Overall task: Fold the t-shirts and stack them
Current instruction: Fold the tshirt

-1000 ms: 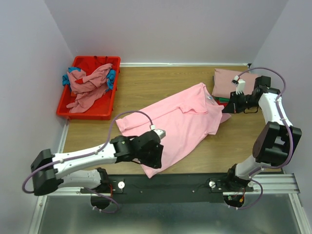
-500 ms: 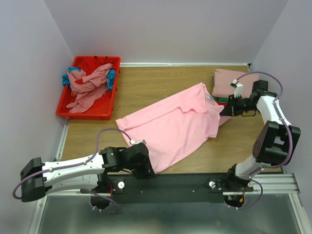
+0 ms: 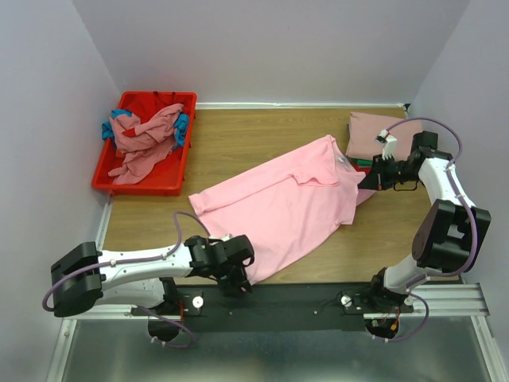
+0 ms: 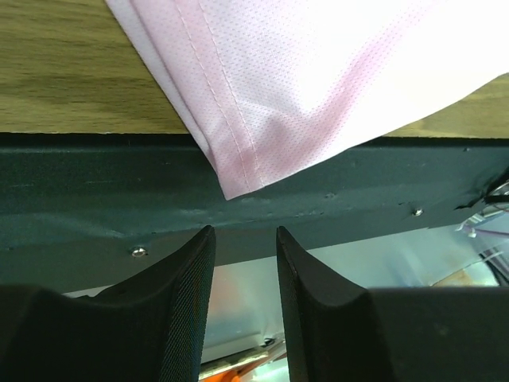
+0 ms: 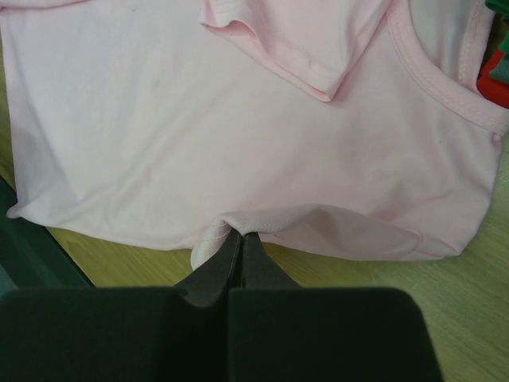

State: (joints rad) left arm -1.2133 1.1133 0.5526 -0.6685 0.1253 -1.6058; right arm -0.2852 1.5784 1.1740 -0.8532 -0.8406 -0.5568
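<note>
**Overhead view.** A bright pink short-sleeved cloth t-shirt (image 3: 286,203) lies spread flat across the middle of the wooden table (image 3: 238,143), with its collar toward 2 o'clock and its hem toward 8 o'clock. A red plastic bin (image 3: 139,189) of crumpled shirts sits at 10 o'clock. A folded dusty-rose shirt stack (image 3: 367,131) sits at 2 o'clock, just beyond the collar.

**Pincers.** The right pincer (image 5: 240,236) is closed tight on a small pucker of the pink shirt's edge at 3 o'clock. The left pincer (image 4: 244,235) stands partly open with nothing between its fingers. It is poised just short of the hem corner at 6 o'clock.

**Hazards (judged).**
- The right-hand pinch takes in very little cloth, so a firm pull could slip it free.
- The same pull could drag the shirt into the neighbouring stack.
- The hem corner overhangs the table onto the black mounting rail (image 4: 95,191). A closing left pincer could miss the corner, catch only one layer, or scrape the rail.

**Comparison of views.**
- The overhead view alone gives the shirt's whole outline, the bin and the stack, but the wrist housing hides the left fingers.
- The left wrist view alone shows the gap between those fingers and the drooping corner.
- The right wrist view alone confirms that cloth is gripped, and shows one sleeve folded inward.
</note>
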